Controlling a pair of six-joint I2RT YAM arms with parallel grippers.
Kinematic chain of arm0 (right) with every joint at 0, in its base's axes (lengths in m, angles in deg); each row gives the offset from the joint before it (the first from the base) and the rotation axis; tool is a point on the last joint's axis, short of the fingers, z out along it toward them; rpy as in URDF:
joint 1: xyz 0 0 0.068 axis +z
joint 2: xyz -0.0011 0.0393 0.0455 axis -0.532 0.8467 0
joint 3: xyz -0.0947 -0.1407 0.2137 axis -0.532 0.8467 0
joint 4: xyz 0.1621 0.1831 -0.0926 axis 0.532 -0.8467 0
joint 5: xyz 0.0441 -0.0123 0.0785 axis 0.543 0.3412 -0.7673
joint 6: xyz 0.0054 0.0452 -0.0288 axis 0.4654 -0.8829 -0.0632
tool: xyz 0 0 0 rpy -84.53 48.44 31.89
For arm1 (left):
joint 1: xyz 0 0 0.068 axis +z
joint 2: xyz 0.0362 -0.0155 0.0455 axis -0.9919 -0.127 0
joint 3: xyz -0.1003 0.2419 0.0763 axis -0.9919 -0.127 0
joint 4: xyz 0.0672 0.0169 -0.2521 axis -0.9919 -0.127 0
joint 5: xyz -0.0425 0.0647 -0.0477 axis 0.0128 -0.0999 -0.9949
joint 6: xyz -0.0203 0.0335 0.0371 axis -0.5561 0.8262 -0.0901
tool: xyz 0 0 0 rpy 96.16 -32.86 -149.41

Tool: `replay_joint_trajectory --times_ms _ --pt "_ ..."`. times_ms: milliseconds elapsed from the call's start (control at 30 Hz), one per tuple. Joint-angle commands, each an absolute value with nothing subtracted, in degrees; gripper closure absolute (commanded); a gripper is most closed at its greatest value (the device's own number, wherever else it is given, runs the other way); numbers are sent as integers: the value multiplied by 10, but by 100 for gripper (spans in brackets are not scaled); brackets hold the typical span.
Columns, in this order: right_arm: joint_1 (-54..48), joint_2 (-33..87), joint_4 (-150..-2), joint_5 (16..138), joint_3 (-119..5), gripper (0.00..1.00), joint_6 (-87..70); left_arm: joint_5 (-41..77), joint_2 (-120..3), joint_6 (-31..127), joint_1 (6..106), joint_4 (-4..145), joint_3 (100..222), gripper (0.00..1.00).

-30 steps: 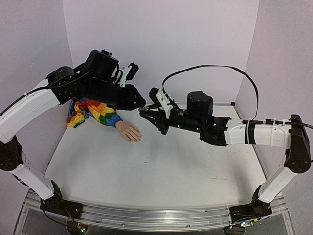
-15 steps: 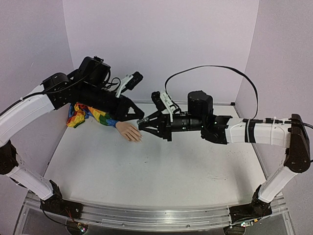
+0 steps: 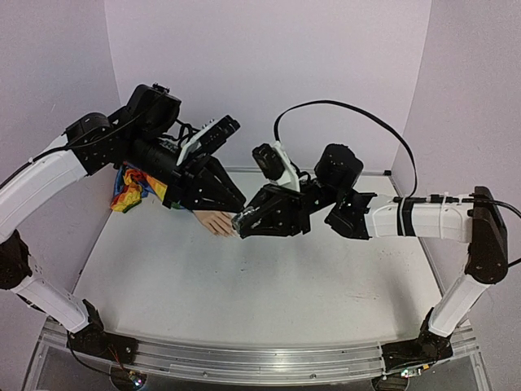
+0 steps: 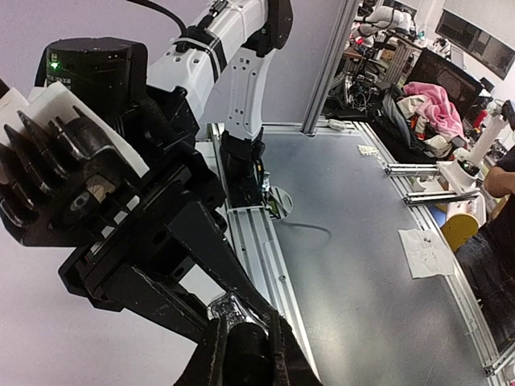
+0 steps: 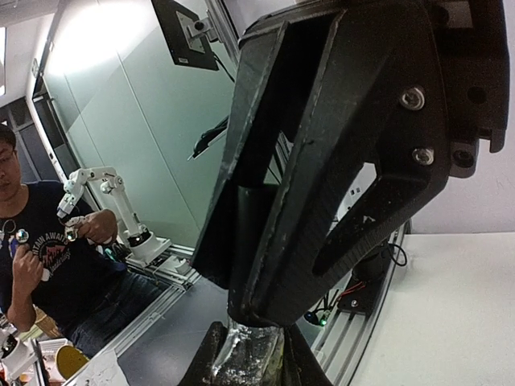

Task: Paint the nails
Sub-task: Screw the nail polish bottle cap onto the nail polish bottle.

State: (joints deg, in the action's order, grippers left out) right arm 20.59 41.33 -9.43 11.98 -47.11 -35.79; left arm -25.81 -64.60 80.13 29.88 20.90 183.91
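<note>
A fake hand (image 3: 213, 221) in pale peach is laid flat on the white desk (image 3: 269, 285), at about 10 o'clock from the desk's middle as seen from above. Its rainbow-striped sleeve (image 3: 134, 189) is stretched away toward 10 o'clock, partly hidden under the left arm. The fingers are pointed toward 4 o'clock, and the nails (image 3: 225, 231) at their tips are too small to be made out. Both arms are brought together just at 3 o'clock of the hand. The left claw (image 3: 236, 205) is reached in from 10 o'clock and the right claw (image 3: 242, 221) from 3 o'clock, so that the two are met tip to tip. A small bottle (image 4: 245, 358) is shared between them. In the left wrist view its dark end is seen clamped between the left claw's fingers. In the right wrist view its glossy, glassy end is seen clamped between the right claw's fingers, with the left claw's black fingers closed in right above it. From above, the right claw's tip is seen overlapping the edge of the hand's fingertips. Whether anything is touching the hand or is held above it cannot be told.
</note>
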Motion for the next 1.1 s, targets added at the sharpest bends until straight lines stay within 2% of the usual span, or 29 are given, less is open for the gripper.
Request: replay_joint_trajectory --times_ms 0,100,167,200,233,367,433,533,600,700,967,1067 --pt "182 391 -35 212 -498 100 -266 -233 -664 808 271 74 1859 93" --pt "179 376 -154 286 -481 100 -140 -138 -630 754 283 103 1847 60" --pt "178 368 -195 347 -468 100 -82 -95 -598 719 294 144 1818 32" --pt "178 364 -203 378 -461 100 -60 -72 -578 701 297 171 1798 24" --pt "178 360 -212 407 -456 100 -41 -50 -560 687 299 191 1782 16" --pt "179 353 -233 524 -445 100 18 25 -511 622 306 255 1733 2" --pt "179 353 -233 562 -443 100 30 64 -499 565 307 301 1711 1" --pt "187 353 -227 632 -439 100 41 183 -497 426 307 367 1690 1" --pt "195 353 -225 674 -440 100 52 230 -504 300 308 406 1682 8" --pt "206 359 -225 724 -447 100 59 229 -505 212 304 511 1644 13" --pt "222 362 -230 756 -463 100 67 280 -557 245 294 537 1674 27" --pt "227 365 -237 758 -470 100 75 290 -575 257 292 538 1679 39"
